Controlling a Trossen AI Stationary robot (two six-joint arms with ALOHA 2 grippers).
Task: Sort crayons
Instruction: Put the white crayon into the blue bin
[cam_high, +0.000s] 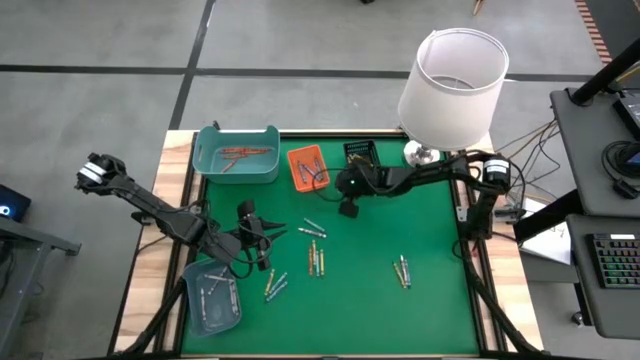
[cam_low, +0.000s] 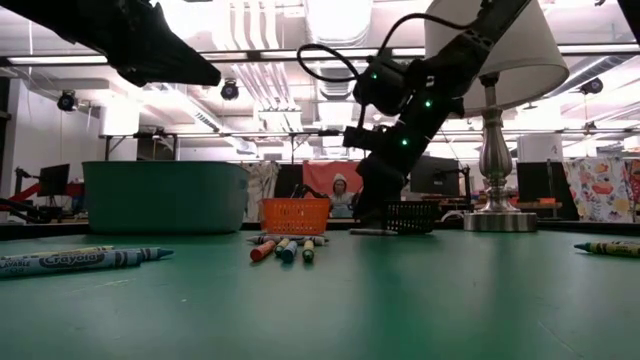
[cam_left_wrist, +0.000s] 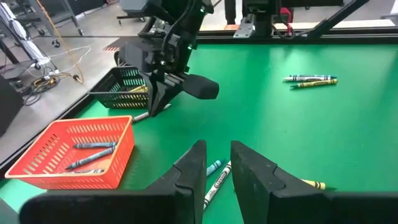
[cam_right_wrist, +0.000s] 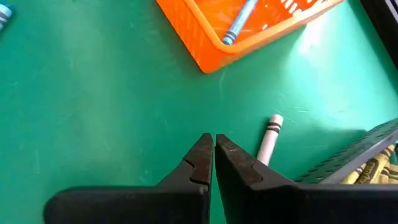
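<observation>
The crayons are thin paper-wrapped sticks scattered over the green mat: a white one (cam_right_wrist: 269, 138) lies just beside the black basket (cam_right_wrist: 367, 158), which already holds yellow ones, and blue ones (cam_left_wrist: 93, 145) lie in the orange basket (cam_high: 307, 167). My right gripper (cam_right_wrist: 214, 152) hovers over the mat right beside that white crayon, fingers pinched together on nothing. To lift it I judge I should spread the fingers, straddle the stick across its width and descend gently. My left gripper (cam_left_wrist: 217, 165) hangs above a blue and a white crayon (cam_left_wrist: 214, 179) near the mat's left side, fingers narrowly parted, grasping nothing.
</observation>
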